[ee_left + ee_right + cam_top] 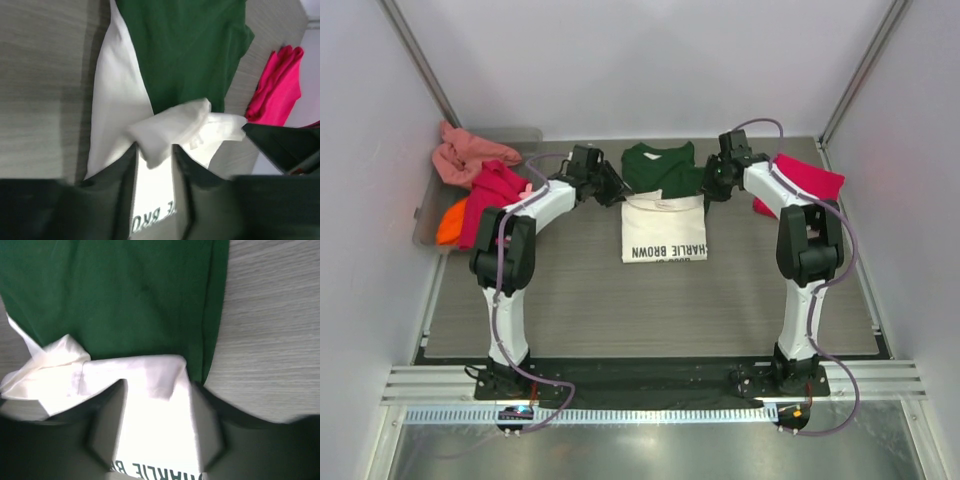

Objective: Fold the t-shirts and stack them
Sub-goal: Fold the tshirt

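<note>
Bolted at the near edge, the two arm bases (505,370) sit closest to the overhead view, and beyond them stretches the grey table (650,310), the one work surface. At its far left corner stands one translucent tray (423,215) heaped with unfolded laundry: one salmon shirt (465,150), one magenta shirt (498,188) and one orange shirt (450,225) can be counted, and more may be buried beneath. One crimson-pink shirt (812,175) lies at the far right, partly under the right arm; it looks compact, probably the start of the stack, though its folds cannot be made out. One cream-white shirt (663,228) with dark green shoulders lies flat in the far middle, print side up, between the two arms. The left gripper (610,188) and the right gripper (708,185) sit low at its two sides, where a rumpled strip of cream cloth lies across the green. In both wrist views the jaws stand partly parted, the cloth loose at their tips rather than pinched. By this reading the task is early: five shirts seen, one perhaps done, one part-folded, three waiting.
</note>
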You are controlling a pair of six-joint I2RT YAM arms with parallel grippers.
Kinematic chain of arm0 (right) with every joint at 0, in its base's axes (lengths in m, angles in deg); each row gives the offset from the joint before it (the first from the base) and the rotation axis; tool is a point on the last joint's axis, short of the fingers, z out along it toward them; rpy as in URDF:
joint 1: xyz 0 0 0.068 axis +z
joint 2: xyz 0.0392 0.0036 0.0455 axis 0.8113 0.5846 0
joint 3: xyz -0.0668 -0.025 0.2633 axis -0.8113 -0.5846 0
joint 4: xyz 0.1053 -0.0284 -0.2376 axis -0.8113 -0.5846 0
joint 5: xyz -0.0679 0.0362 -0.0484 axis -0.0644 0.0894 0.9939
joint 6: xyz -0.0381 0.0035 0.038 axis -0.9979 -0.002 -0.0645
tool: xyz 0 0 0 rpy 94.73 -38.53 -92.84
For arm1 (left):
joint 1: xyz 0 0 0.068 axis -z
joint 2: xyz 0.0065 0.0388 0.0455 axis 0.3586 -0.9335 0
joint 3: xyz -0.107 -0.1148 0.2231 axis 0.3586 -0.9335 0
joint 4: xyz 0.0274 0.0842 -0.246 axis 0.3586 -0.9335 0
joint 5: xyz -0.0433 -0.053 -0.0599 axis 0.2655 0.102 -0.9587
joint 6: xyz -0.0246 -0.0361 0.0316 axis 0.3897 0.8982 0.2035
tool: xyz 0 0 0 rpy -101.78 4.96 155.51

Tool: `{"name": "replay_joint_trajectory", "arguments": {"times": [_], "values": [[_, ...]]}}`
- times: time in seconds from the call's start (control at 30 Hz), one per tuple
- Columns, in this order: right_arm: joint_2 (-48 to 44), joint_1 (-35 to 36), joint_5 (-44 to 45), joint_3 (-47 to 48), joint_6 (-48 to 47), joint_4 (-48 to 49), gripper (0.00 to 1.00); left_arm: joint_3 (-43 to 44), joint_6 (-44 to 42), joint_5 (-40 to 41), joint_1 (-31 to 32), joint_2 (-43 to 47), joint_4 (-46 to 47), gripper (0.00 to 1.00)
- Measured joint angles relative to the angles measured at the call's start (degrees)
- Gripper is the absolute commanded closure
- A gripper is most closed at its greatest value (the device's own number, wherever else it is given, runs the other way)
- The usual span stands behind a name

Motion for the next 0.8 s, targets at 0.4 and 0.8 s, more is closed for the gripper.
{"name": "replay_joint_trajectory", "arguments": {"times": [0.4, 0.8], "values": [[-15.1, -0.5, 0.0, -21.0, 1.1, 5.7, 0.38, -13.1, -2.3, 3.3, 0.4, 9.6, 0.3, 0.27], [-25.3, 0.0, -11.2, -47.1, 1.9, 14.6, 0.53, -38.9, -0.7, 3.7, 5.9, 22.4, 6.1, 0.48]]}}
